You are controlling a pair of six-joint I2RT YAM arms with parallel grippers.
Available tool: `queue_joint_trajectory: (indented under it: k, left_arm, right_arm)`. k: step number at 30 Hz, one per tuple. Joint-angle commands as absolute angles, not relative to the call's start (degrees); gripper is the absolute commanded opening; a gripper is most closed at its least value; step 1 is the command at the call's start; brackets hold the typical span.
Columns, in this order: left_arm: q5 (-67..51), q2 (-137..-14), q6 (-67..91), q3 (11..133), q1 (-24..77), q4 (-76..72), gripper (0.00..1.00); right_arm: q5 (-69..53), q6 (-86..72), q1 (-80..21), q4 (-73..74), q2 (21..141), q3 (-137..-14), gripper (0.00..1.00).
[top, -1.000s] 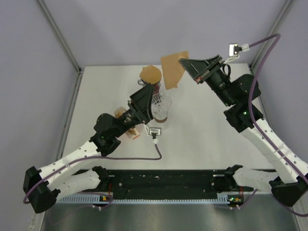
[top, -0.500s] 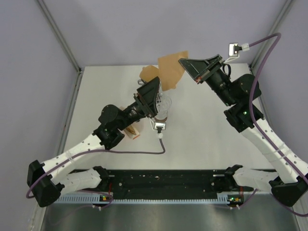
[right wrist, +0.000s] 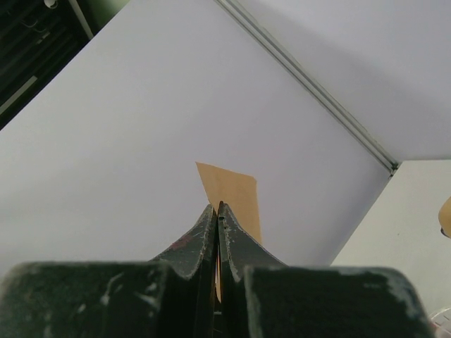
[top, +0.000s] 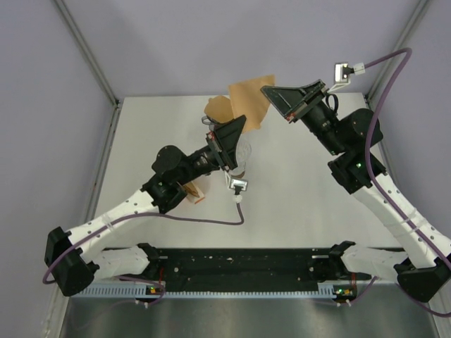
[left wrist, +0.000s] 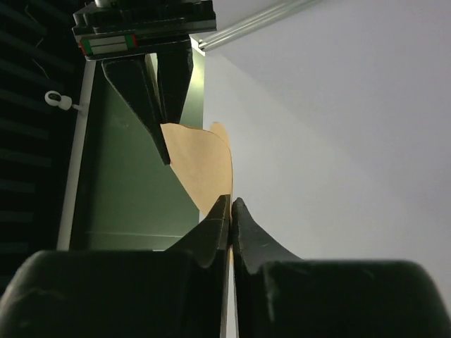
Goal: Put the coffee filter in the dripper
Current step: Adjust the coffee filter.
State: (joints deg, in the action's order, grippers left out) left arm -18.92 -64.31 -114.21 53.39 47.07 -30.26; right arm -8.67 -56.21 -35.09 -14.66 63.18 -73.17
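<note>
The flat brown paper coffee filter [top: 248, 104] is held aloft just beyond the clear ribbed dripper [top: 244, 151], pinched at its upper edge by the closed right gripper [top: 266, 91] and at its lower edge by the closed left gripper [top: 238, 124], the arm judged nearer the dripper.

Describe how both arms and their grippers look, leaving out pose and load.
The left arm and right arm each have white links dotted with small holes, black joints and a purple cable. The left gripper and right gripper are black wedges whose dark fingers taper to thin tips; the right one's show pale scuffs.
</note>
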Motion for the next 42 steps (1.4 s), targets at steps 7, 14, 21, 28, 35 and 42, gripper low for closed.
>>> queue_joint_trajectory:
  k: [7,14,21,28,35,42]
  left_arm:
    - [-4.25,-58.54,-82.97,63.42,52.29,-15.09,0.0]
    - [-1.91,-59.07,-31.96,83.48,49.4,18.16,0.0]
    - [-23.18,-55.9,-1.18,84.99,43.17,21.54,0.0]
    - [-35.93,-55.55,10.54,84.64,40.08,16.62,0.0]
    - [-40.86,-55.9,13.88,84.46,39.99,13.28,0.0]
    - [-42.37,-56.34,16.96,84.02,39.99,10.99,0.0]
  right_arm:
    - [-10.28,-44.07,-35.07,-11.44,62.58,-74.97,0.35]
    - [-18.87,-23.66,-32.53,-2.38,55.47,-72.78,0.8]
    - [-43.14,-16.62,-28.83,-2.29,52.39,-68.82,0.94]
    - [-49.99,-24.06,-28.92,-13.33,55.71,-66.36,0.89]
    - [-52.38,-29.98,-30.76,-24.26,58.09,-64.69,0.84]
    - [-56.68,-32.35,-33.65,-29.98,60.46,-65.21,0.52]
